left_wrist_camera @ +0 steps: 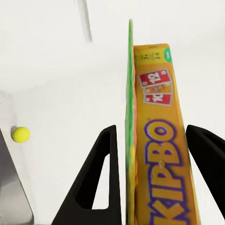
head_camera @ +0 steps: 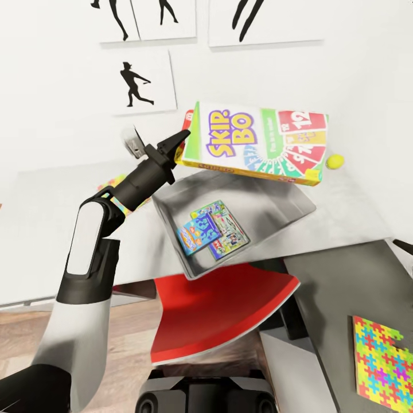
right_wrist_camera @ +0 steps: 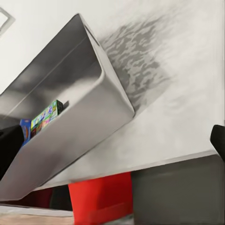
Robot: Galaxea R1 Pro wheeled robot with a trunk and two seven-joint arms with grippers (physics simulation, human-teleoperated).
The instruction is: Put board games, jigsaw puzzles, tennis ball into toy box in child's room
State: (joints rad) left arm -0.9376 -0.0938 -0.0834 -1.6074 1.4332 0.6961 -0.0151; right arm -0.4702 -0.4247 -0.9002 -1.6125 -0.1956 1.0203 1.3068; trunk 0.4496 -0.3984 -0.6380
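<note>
My left gripper (head_camera: pixel 182 137) is shut on the edge of the green-red-yellow Skip-Bo board game (head_camera: pixel 258 143), which hangs level above the toy box (head_camera: pixel 275 203). Seen from the left wrist, the game box (left_wrist_camera: pixel 157 154) stands edge-on between the two black fingers (left_wrist_camera: pixel 101 178). Two more board games lie in the grey bin, one blue (head_camera: pixel 198 232) and one white-green (head_camera: pixel 228 228). The tennis ball (head_camera: pixel 334 161) rests on the table behind the bin. One jigsaw puzzle (head_camera: pixel 383 364) lies on the dark desk section, and another (head_camera: pixel 112 184) peeks out behind my left arm. My right gripper (right_wrist_camera: pixel 112 145) stands open near the bin's wall (right_wrist_camera: pixel 70 93).
A red chair (head_camera: pixel 223 310) is tucked under the light grey table (head_camera: pixel 40 229) just in front of the bin. Black silhouette pictures (head_camera: pixel 137 80) hang on the white wall behind. Wood floor shows at the lower left.
</note>
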